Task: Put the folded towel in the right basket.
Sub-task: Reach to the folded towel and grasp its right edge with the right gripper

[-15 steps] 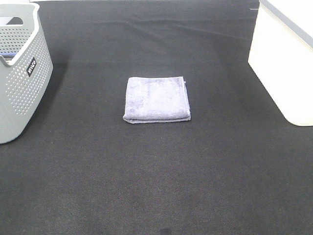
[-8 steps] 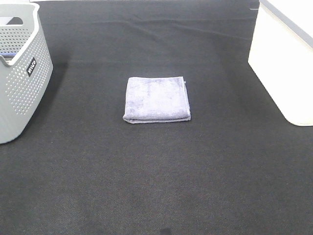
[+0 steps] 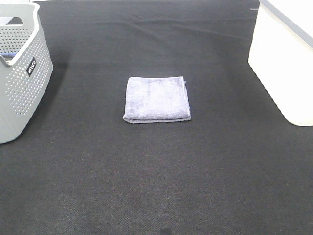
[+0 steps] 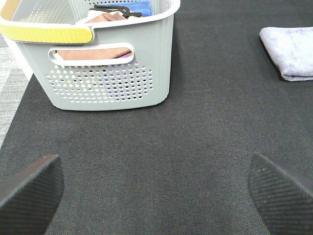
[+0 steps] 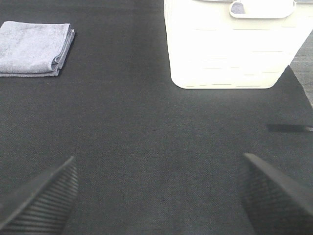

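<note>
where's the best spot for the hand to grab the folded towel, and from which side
Probably the edge of the towel facing the white basket, with the right hand coming down from above. It lies flat on the mat, so only a top-down pinch gets in, and that edge shows stacked layers to grip together.

A grey perforated basket (image 3: 29, 83), brown cloth (image 4: 93, 53) inside, stands on black matting (image 3: 156, 171).

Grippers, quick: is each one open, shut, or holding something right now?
Left gripper: open, holding nothing.
Right gripper: open, holding nothing.
</note>
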You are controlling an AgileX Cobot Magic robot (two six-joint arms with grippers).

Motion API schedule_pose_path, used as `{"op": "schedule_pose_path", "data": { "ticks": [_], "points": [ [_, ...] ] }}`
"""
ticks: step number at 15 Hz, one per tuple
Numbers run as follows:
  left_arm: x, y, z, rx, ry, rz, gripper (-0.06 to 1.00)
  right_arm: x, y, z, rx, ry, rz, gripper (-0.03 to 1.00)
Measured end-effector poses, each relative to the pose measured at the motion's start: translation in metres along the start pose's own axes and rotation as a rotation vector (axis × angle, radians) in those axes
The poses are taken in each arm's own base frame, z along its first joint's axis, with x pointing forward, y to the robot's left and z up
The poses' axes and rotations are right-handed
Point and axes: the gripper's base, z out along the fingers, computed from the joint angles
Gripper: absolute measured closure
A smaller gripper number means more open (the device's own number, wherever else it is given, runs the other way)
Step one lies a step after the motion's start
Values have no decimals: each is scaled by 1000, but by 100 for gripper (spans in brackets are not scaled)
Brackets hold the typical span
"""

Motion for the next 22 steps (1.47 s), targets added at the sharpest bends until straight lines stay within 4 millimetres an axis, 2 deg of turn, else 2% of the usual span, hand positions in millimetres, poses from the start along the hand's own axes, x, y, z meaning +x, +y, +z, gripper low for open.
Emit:
{"op": "schedule_pose_path", "data": {
  "ticks": [3,5,8,12,13,18,20,22],
  "points": [
    [0,0,0,0,0,0,-3,-4,0,0,2,-14,0,14],
    [0,0,0,0,0,0,-3,-17,-2,6,4,-21,4,14],
    [0,0,0,0,0,0,-3,-45,-5,24,6,13,11,15],
    [0,0,0,0,0,0,-3,-99,-10,60,-13,96,40,18],
    [0,0,0,0,0,0,-3,-99,-10,60,-13,96,40,18],
    [0,0,0,0,0,0,-3,-190,-14,132,-88,217,116,19],
    [0,0,0,0,0,0,-3,-219,-16,165,-112,279,114,19],
    [0,0,0,0,0,0,-3,-250,-17,209,-158,342,122,19]
  ]
}}
